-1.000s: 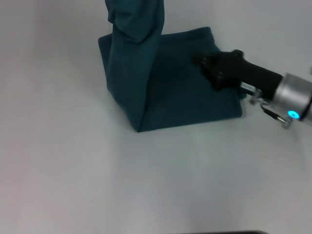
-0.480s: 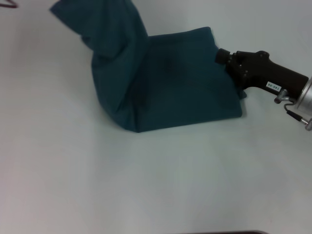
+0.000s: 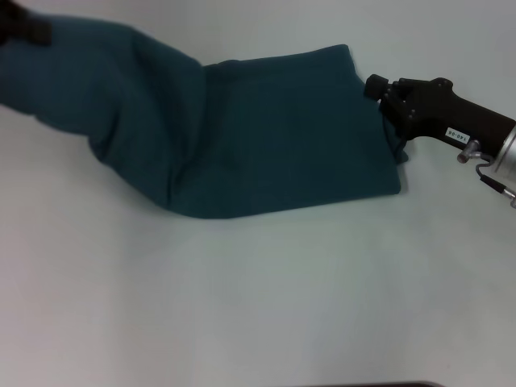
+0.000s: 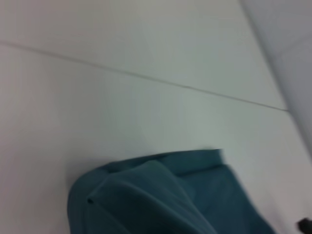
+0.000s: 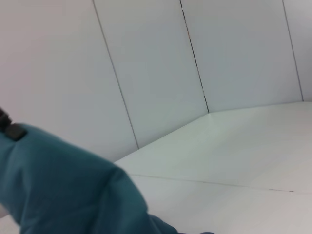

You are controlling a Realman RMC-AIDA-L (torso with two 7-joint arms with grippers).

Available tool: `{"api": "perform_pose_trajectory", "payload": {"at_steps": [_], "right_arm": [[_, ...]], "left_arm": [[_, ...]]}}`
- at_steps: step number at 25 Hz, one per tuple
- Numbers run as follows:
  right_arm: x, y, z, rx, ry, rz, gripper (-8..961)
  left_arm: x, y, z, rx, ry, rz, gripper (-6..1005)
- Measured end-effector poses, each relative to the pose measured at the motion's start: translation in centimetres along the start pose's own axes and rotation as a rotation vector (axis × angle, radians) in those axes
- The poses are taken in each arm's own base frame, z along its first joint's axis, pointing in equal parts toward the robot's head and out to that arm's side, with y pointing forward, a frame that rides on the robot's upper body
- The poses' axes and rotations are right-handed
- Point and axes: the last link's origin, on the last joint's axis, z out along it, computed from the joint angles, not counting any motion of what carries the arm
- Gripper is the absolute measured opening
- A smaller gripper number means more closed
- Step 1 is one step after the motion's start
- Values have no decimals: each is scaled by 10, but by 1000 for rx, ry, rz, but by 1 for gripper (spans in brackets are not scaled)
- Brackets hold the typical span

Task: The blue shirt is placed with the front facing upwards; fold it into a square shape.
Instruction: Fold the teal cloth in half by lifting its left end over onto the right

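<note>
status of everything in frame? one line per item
blue shirt: partly folded, right part flat on the table, left part lifted and pulled out toward the left.
left gripper: at the far-left edge of the head view, holding the raised end of the shirt.
right gripper: at the shirt's right edge, low over the table.
table: white, bearing the shirt.

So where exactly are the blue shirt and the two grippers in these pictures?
blue shirt point(image 3: 282, 137): head view, on the flat part lying on the table.
right gripper point(image 3: 377, 87): head view, on its black tip at the shirt's right edge.
left gripper point(image 3: 18, 26): head view, dark bit at the lifted cloth's top-left end.
</note>
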Motion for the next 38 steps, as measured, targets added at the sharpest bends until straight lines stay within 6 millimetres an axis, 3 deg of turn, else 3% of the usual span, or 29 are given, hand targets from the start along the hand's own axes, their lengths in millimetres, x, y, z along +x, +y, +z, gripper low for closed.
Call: {"api": "perform_pose_trajectory", "payload": {"at_steps": [7,11,15,20,27,28,33,38], "right_arm": [[1,-1,0,8,8,-1,18],[1,-1,0,8,8,-1,19],[2,-1,-1,10,10,1,21],[3,-1,-2,13,11,3,23],[4,-1,-3,12,13,4,25],[4,-1,-3,12,13,4,25],[5,-1,-3,15,16,4,27],[5,-2,-4,18,18,5,29]], "left_arm": [[-22,-45,-9,171,-39,-121,49],[-25,-59,-13,213,-43,-120,49],[-26,-61,-13,204,-39,-119,48],[-26,-55,-8,167,-30,-88,49],[-16,-24,16,4,23,-53,49],[-11,-4,37,-46,7,-25,49],[-10,18,66,-62,-57,29,49],[-10,5,55,-21,-63,5,48]]}}
